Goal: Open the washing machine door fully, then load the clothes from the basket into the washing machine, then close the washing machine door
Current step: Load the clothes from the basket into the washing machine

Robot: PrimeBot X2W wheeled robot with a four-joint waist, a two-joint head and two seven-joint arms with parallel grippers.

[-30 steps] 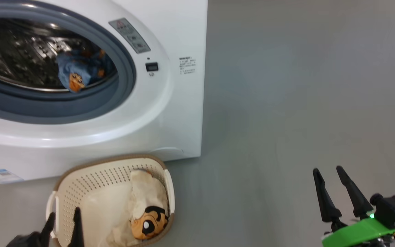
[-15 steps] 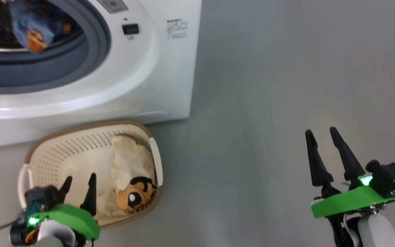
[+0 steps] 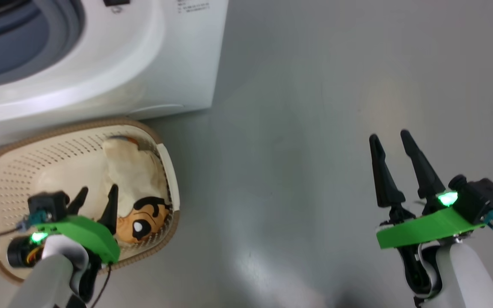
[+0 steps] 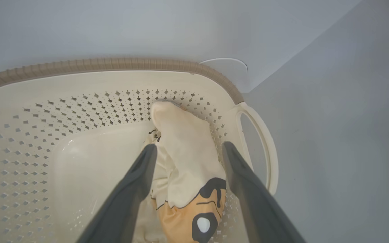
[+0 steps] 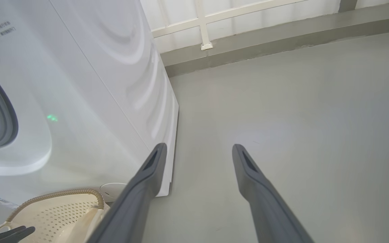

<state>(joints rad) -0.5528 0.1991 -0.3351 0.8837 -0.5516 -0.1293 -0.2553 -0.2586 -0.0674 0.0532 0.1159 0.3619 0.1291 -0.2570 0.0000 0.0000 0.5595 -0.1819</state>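
Note:
The white washing machine (image 3: 114, 64) stands at the upper left, its grey-blue gasket (image 3: 24, 51) round the open mouth. The washing machine door is out of view. In front of it on the floor sits the cream basket (image 3: 24, 149) with the cream cartoon-face garment (image 3: 135, 179) against its right side. My left gripper (image 3: 99, 188) hangs open over the basket. In the left wrist view its tips (image 4: 188, 146) straddle the cream garment (image 4: 187, 175) from just above, inside the basket (image 4: 113, 63). My right gripper (image 3: 388, 135) stands open and empty over bare floor, far right.
Grey floor (image 3: 293, 128) spreads to the right of the machine and basket. In the right wrist view the washing machine's side panel (image 5: 113, 67) is at the left, a white railing and low kerb (image 5: 248, 37) run along the back, and the basket's corner (image 5: 62, 206) shows at the lower left.
The head camera has tipped downward, so the machine has slid up the picture. My left gripper has come forward over the basket to the cream garment. Both grippers stay open.

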